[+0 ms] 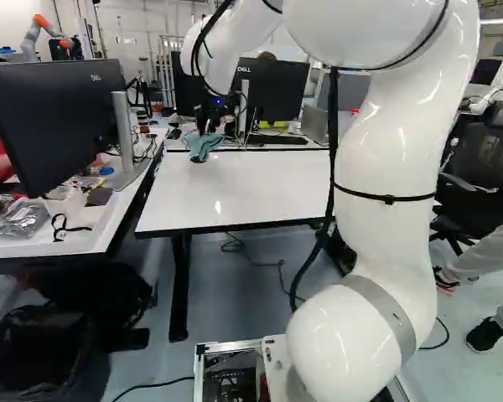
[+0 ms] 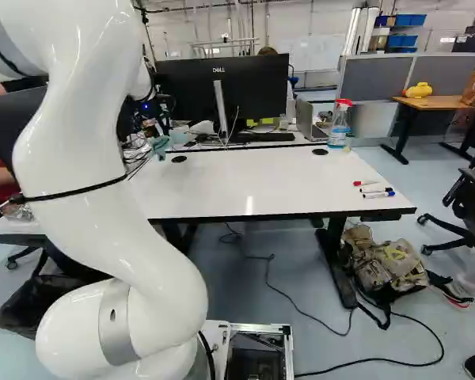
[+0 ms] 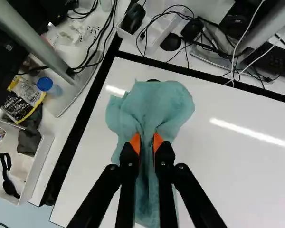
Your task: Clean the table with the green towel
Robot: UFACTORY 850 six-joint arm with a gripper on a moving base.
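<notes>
Wrist view: black orange-padded gripper (image 3: 147,142) pinches teal-green cloth towel (image 3: 154,102) near corner of glossy white worktop (image 3: 228,180); wiping step, I'd say, next needs light flat contact, then sweep.

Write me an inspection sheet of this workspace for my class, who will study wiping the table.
Surface: white tabletop, glossy with light reflections; no stain seen.
Job's things: green towel over the table's far left corner area.
Clutter: markers towards the table's right edge; spray bottle by its far edge.
Gripper: shut on the towel.
Cables: black cable on the floor; others on the desks.
Surroundings: backpack on the floor.
</notes>
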